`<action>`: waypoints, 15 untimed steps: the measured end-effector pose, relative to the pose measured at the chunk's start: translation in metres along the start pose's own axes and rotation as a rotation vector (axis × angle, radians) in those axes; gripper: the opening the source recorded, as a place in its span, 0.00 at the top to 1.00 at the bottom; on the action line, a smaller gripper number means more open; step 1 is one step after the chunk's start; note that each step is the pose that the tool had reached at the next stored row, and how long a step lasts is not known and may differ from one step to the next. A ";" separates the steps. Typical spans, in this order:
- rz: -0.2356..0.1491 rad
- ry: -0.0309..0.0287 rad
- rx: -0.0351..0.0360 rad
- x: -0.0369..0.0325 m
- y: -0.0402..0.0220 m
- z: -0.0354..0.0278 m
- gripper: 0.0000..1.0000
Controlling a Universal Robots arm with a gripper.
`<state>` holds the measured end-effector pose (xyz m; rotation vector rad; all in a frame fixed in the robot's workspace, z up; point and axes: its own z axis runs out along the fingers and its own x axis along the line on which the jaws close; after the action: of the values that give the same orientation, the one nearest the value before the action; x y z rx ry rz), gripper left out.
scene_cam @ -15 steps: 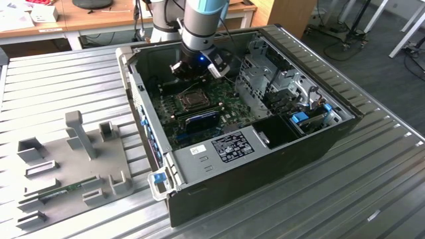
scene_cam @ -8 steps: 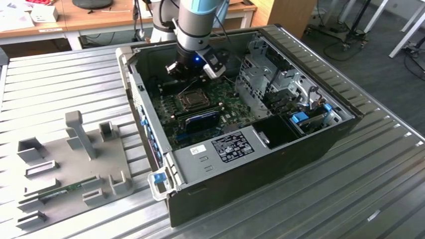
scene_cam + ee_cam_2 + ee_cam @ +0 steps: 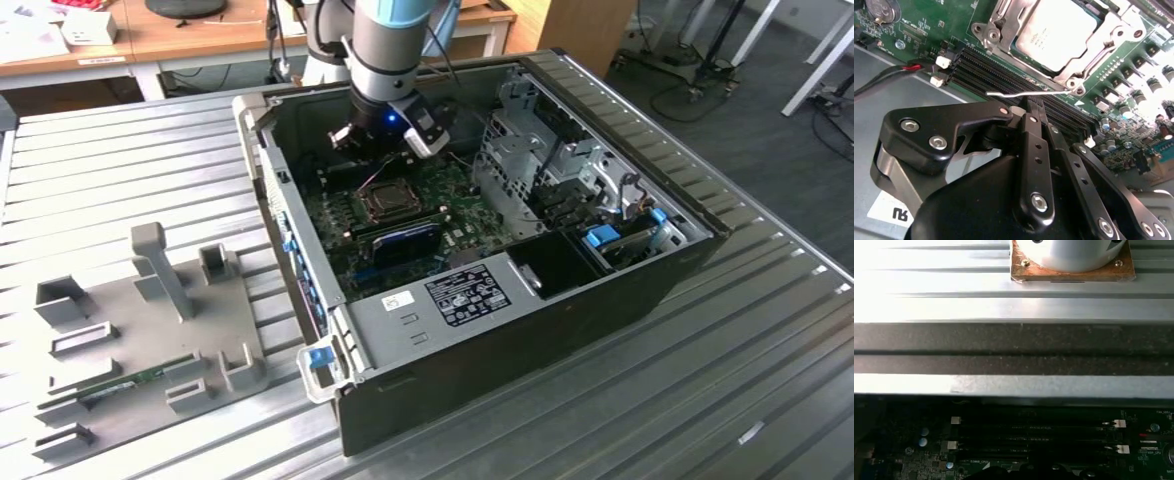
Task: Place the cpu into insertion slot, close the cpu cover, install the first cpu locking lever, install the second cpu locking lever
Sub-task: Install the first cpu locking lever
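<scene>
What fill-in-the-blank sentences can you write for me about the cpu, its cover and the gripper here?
1. The cpu sits inside the ___.
2. The cover lies ___ over the cpu.
3. Nearest to the gripper is a thin silvery ___.
Missing words: slot; closed; lever.

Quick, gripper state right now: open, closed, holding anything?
Gripper: closed, its tip right at the thin lever; whether it actually grips the lever cannot be told.
</scene>
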<state>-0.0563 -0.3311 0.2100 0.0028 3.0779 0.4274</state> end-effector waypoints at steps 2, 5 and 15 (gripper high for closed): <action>0.000 -0.0003 -0.0001 0.0000 0.0006 -0.0019 0.90; 0.000 -0.0006 -0.0002 -0.0002 0.0016 -0.0055 0.90; 0.000 -0.0009 -0.0001 -0.0005 0.0009 -0.0095 0.90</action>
<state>-0.0561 -0.3328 0.2194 0.0034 3.0770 0.4274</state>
